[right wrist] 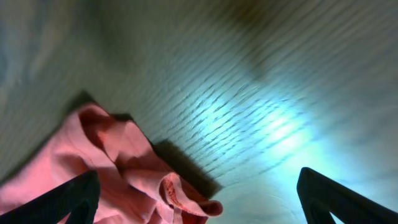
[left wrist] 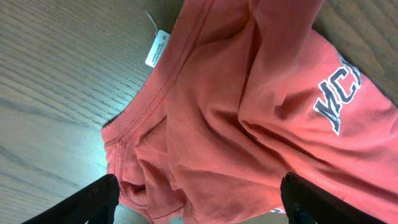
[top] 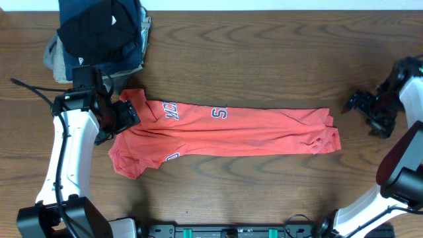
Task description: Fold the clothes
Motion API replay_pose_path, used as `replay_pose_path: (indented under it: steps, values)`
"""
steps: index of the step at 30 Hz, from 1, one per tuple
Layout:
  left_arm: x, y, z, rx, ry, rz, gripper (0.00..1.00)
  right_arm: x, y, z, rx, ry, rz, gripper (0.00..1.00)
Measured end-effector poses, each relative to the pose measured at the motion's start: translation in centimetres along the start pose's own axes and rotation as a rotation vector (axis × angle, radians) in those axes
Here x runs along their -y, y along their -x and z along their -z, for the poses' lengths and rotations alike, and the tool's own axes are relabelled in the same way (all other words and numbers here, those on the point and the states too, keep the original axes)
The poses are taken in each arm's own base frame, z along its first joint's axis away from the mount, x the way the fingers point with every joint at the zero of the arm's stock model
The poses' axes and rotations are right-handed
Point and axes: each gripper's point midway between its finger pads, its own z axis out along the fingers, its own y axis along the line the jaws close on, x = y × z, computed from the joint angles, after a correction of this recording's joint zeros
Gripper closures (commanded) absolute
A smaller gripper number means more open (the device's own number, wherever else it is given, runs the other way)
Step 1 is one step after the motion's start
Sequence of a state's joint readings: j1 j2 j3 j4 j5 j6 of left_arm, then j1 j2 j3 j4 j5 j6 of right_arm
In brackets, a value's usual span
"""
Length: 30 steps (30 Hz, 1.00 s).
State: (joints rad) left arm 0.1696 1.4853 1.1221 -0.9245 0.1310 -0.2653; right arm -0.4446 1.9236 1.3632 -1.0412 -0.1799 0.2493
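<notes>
Left tool [left wrist: 200, 202] spread, empty, above T-shirt [left wrist: 249, 124] collar, right tool [right wrist: 199, 199] spread, empty, over table [right wrist: 249, 93] past hem

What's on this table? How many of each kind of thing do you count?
Salmon T-shirt, laid out in a long strip: 1
Stack of folded dark garments: 1
Robot arms: 2 (left arm, right arm)
Total: 4
</notes>
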Motion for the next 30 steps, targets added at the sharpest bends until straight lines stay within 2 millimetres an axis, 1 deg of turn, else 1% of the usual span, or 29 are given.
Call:
replay_pose_path:
  steps: [3,6,11,13,14,15,16,17,19,20,21,22,23,26,27,30]
  values:
    - [0.0,0.0,0.0,0.0,0.0,0.0,0.13,-0.6,-0.9,-1.8,-0.023,0.089,0.04,0.01]
    - [0.0,-0.1,0.0,-0.005,0.002,0.0,0.13,-1.3,-2.4,-3.4,-0.054,0.159,0.07,0.01]
    - [-0.1,-0.2,0.0,-0.007,0.003,0.001,0.12,-2.5,-3.1,-3.4,-0.052,0.238,0.107,0.01]
    - [-0.1,-0.2,0.0,-0.007,0.003,0.001,0.13,-2.7,-3.6,-3.4,-0.062,0.259,0.114,0.03]
    - [-0.1,-0.2,0.0,-0.007,0.003,0.001,0.13,-2.9,-4.0,-3.5,-0.069,0.269,0.117,0.07]
    - [-0.1,-0.2,0.0,-0.007,0.002,0.001,0.13,-3.0,-4.4,-3.5,-0.078,0.277,0.123,0.16]
    - [-0.1,-0.2,0.0,-0.007,0.003,0.001,0.12,-3.2,-4.9,-3.7,-0.095,0.284,0.127,0.27]
    - [-0.1,-0.2,0.0,-0.007,0.003,0.001,0.13,-3.3,-5.5,-3.9,-0.113,0.288,0.129,0.35]
    - [-0.1,-0.2,0.0,-0.007,0.003,0.001,0.13,-3.4,-6.6,-4.3,-0.148,0.288,0.132,0.47]
    - [-0.1,-0.2,0.0,-0.007,0.003,0.001,0.13,-3.5,-7.2,-4.5,-0.169,0.29,0.133,0.51]
    - [-0.1,-0.2,0.0,-0.007,0.003,0.001,0.13,-3.5,-7.7,-4.7,-0.188,0.29,0.125,0.6]
    - [-0.1,-0.2,0.0,-0.007,0.002,0.001,0.13,-3.5,-7.8,-4.7,-0.193,0.289,0.126,0.69]
    - [-0.1,-0.2,0.0,-0.007,0.002,0.001,0.13,-3.4,-7.9,-4.8,-0.195,0.287,0.127,0.74]
    - [-0.1,-0.2,0.0,-0.007,0.003,0.001,0.13,-3.2,-8.2,-5.3,-0.213,0.282,0.112,0.97]
    - [-0.1,-0.2,0.0,-0.007,0.003,0.001,0.13,-3.2,-8.2,-5.3,-0.218,0.282,0.105,0.99]
    - [-0.1,-0.2,0.0,-0.007,0.003,0.001,0.12,-3.2,-8.3,-5.3,-0.222,0.282,0.092,0.99]
